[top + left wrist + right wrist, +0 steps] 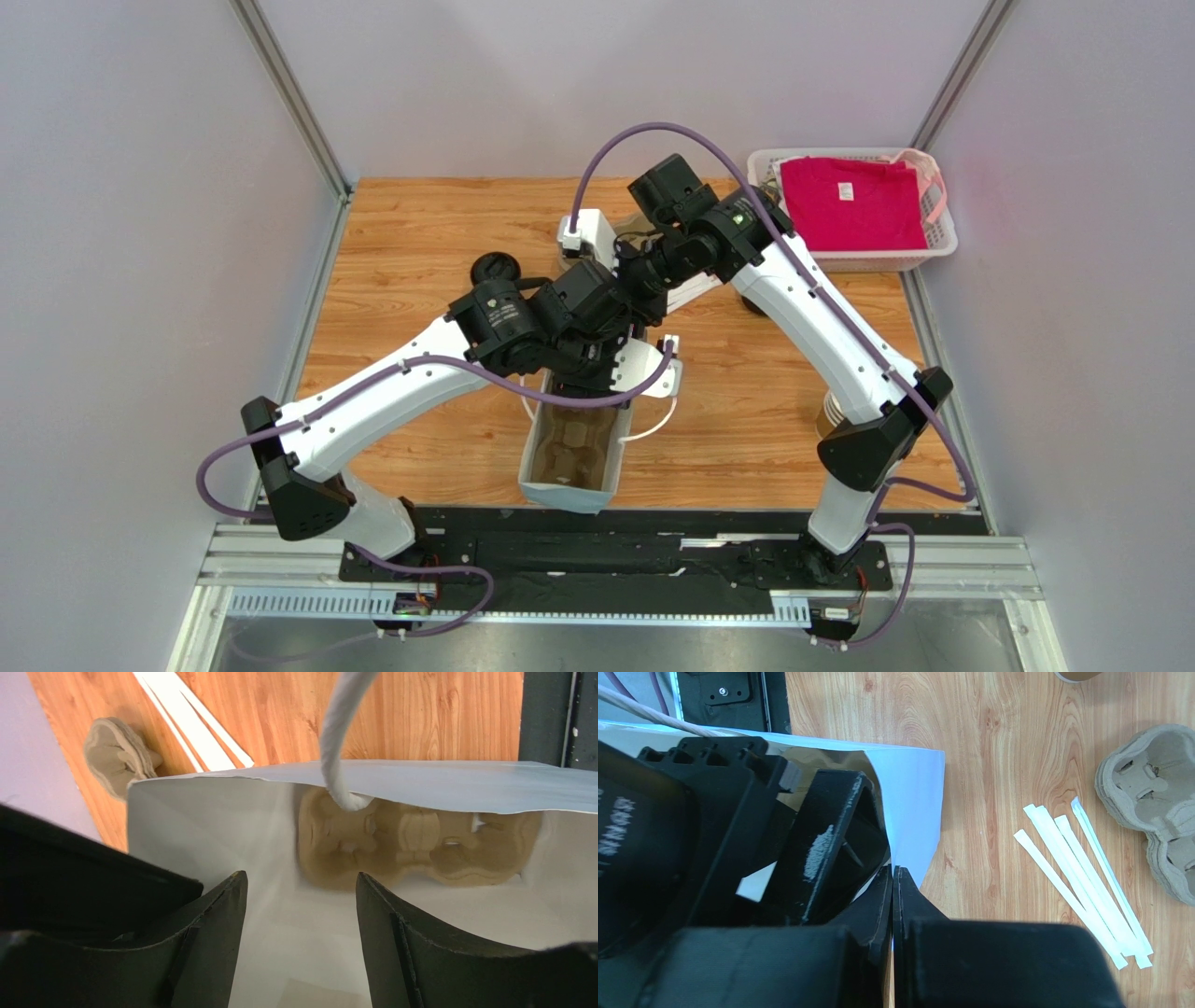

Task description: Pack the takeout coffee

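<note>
A white paper bag (572, 473) stands open at the table's near middle, with a brown pulp cup carrier (414, 843) on its floor. My left gripper (302, 882) is open and empty in the bag's mouth, above the carrier; in the top view it (582, 375) is at the bag's far end. My right gripper (894, 871) is shut on the bag's rim (917, 791), and in the top view it (638, 311) is just beyond the bag. A round black lid (494, 268) shows behind the left arm. I cannot tell whether a cup is under it.
A stack of spare pulp carriers (1151, 805) and several white paper-wrapped straws (1081, 882) lie on the wood behind the bag. Lidless brown cups (828, 413) stand by the right arm. A white basket (943, 245) with a pink shirt is far right.
</note>
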